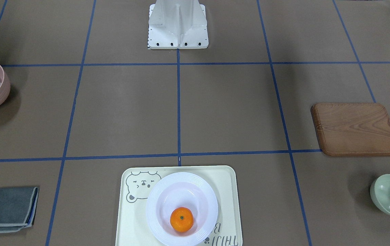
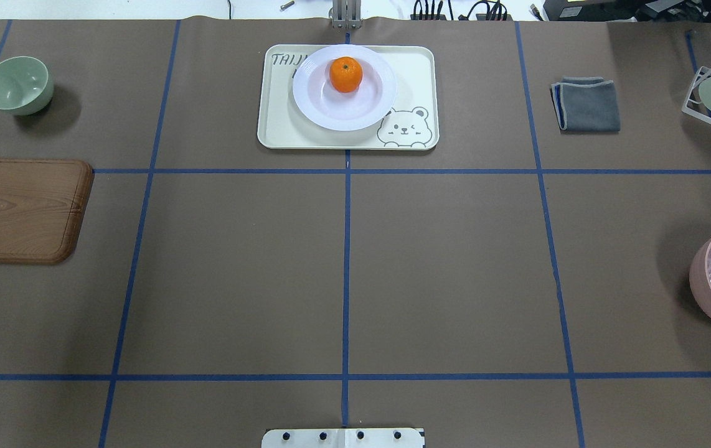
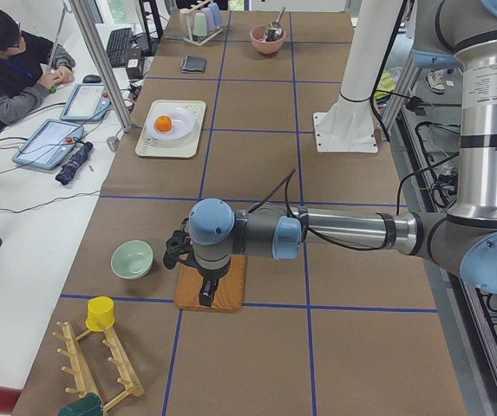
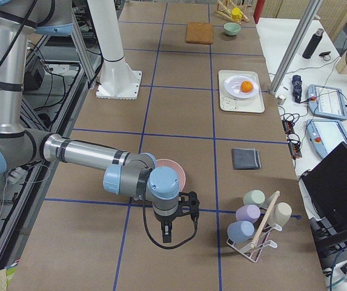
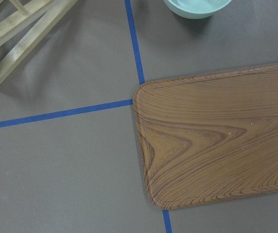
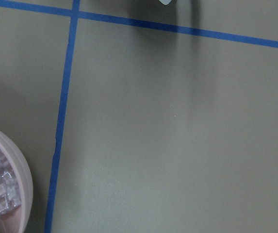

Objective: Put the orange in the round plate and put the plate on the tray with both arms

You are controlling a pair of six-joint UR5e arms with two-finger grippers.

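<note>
The left fingers (image 3: 205, 296) point down over the board (image 3: 210, 284), high above it. They show only in the side view, so I cannot tell whether they are open or closed. The left wrist camera looks straight down on the board's corner, with the green bowl (image 5: 197, 7) just beyond it and a wooden rack (image 5: 17, 34) to one side.

The right fingers (image 4: 166, 233) also point down, above bare surface (image 2: 455, 261) just beside the pink bowl (image 4: 174, 172). Again only a side view shows them, so I cannot tell their state. The pink bowl holds clear ice-like cubes and a metal utensil.

Both arms reach out high at opposite ends of the surface, well apart from the tray (image 2: 281, 127).

The tray lies at the far middle of the surface. The plate (image 2: 362, 115) sits on it, covering part of the lettering, with the bear print clear at the right corner. The orange (image 2: 345, 74) rests inside the plate, toward its far side.

A folded grey cloth (image 2: 586, 104) lies right of the tray. A person (image 3: 5, 69) sits at a desk beyond the far edge.
</note>
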